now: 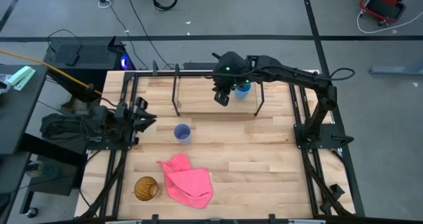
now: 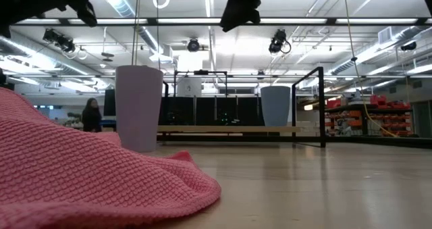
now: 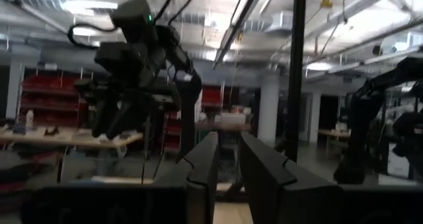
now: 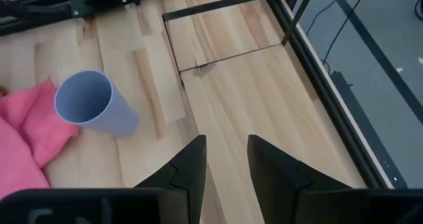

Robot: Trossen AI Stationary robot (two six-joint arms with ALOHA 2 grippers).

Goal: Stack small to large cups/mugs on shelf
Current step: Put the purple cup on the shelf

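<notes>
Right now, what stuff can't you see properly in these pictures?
- Blue cup: in the high view the right gripper and its arm cover part of it, so only a bit shows.
- Amber cup: in the low view it is missing, probably behind the pink cloth.
- Left gripper: in the high view its fingers are too dark and small to read.
- Lavender cup: in the left wrist view it is out of sight.

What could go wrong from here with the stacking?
The right gripper hangs open right beside the blue cup on the shelf; a careless move could knock it off. The amber cup sits against the pink cloth, which might snag a grasp. The lavender cup remains unstacked.
</notes>
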